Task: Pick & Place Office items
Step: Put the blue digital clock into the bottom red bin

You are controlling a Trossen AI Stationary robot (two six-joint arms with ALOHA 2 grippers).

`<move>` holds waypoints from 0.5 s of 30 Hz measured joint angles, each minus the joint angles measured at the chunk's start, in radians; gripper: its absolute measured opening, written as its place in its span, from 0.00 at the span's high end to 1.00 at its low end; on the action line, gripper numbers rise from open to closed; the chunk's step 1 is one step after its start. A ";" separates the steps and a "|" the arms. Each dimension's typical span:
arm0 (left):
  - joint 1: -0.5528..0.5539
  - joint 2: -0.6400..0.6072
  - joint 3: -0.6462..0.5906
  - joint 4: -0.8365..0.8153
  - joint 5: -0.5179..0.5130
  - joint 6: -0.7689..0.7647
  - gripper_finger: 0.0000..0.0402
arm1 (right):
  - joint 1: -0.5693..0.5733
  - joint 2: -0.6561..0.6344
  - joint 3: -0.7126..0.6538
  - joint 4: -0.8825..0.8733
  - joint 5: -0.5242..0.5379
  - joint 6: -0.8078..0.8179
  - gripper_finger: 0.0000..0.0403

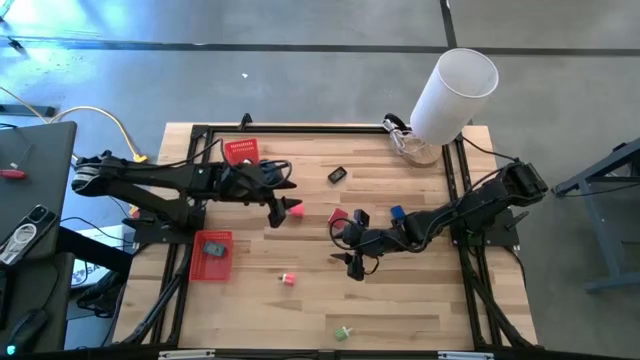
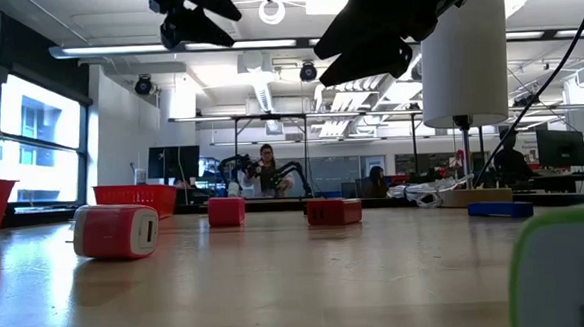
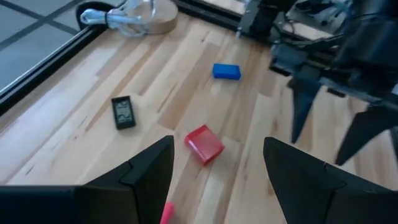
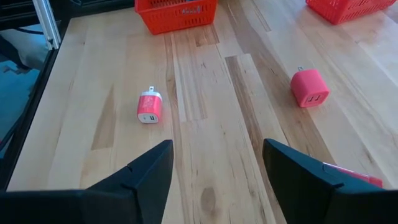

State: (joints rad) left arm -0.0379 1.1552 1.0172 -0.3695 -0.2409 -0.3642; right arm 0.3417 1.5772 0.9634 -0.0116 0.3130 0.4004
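Observation:
Small office items lie scattered on the wooden table (image 1: 420,300): a red block (image 3: 204,144), a black piece (image 3: 123,112), a blue piece (image 3: 226,71), a pink cube (image 4: 309,88), a pink-and-white plug (image 4: 148,106) and a green piece (image 1: 343,332). My left gripper (image 1: 279,212) hangs open above the table, over the pink cube (image 1: 295,210), with the red block ahead of its fingers. My right gripper (image 1: 352,262) is open too, raised near the table's middle, right of the red block (image 1: 337,217). Neither holds anything.
One red mesh basket (image 1: 240,151) stands at the far left. Another (image 1: 211,255), with a grey piece in it, stands at the left edge. A big white cylinder (image 1: 452,95) rises at the far right beside a round wooden base (image 3: 152,15). People show in the room beyond.

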 joint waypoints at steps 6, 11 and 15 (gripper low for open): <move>0.017 0.066 0.000 0.008 0.001 0.191 0.41 | 0.020 0.000 0.000 -0.006 0.002 -0.002 0.41; 0.007 0.136 0.000 0.032 0.011 0.228 0.41 | 0.035 0.000 0.000 -0.008 0.002 -0.004 0.41; -0.005 0.186 0.000 0.031 0.045 0.261 0.43 | 0.039 0.000 0.000 -0.008 0.002 -0.004 0.41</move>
State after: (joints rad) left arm -0.0428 1.3416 1.0172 -0.3387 -0.1961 -0.1031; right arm 0.3805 1.5772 0.9634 -0.0200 0.3149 0.3965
